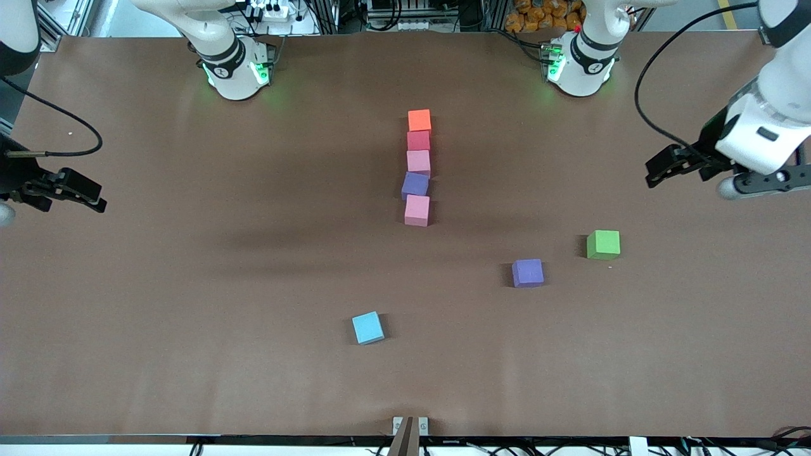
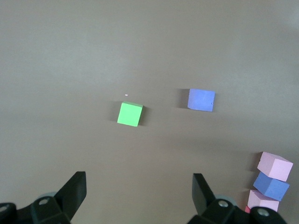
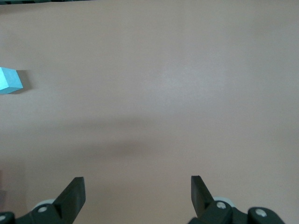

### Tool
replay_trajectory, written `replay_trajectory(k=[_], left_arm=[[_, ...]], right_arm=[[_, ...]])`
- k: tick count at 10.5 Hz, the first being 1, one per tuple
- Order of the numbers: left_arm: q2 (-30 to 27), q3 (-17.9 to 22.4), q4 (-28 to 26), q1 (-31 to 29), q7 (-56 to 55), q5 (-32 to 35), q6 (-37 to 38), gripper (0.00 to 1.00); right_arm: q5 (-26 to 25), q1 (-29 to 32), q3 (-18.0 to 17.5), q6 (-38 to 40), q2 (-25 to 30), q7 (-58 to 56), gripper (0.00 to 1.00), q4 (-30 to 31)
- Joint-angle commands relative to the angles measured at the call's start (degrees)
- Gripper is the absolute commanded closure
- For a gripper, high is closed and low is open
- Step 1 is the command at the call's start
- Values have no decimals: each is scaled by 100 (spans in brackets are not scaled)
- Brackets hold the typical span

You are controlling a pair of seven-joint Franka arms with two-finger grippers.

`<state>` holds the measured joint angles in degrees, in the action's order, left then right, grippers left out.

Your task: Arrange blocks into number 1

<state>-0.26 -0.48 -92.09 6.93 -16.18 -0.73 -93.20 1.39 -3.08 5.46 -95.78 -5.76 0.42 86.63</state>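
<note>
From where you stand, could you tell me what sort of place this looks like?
Most likely a robotics lab bench: two white arm bases, the right arm base and the left arm base, stand on a brown table with foam cubes, and cables and power strips sit along its edge.

Left arm: reaches in from its end of the table, wrist bent; left gripper (image 1: 662,171) raised over bare table (image 1: 190,316), fingers spread wide, nothing held. Right arm: at its own end; right gripper (image 1: 89,196) likewise aloft, agape, empty.
</note>
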Motion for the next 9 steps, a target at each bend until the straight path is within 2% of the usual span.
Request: replay_trajectory(k=[1,4,9], left_arm=[[-360,136,25,-8,150,126,188,0],[-484,75,25,54,141,126,188,0],[-493,40,60,62,765,99,530,0]], right_arm=[[-7,176,-71,104,-75,-112,0,-164],[-16,141,-71,104,-75,-103,0,-164],[-7,123,-71,104,-75,-94,0,-173]])
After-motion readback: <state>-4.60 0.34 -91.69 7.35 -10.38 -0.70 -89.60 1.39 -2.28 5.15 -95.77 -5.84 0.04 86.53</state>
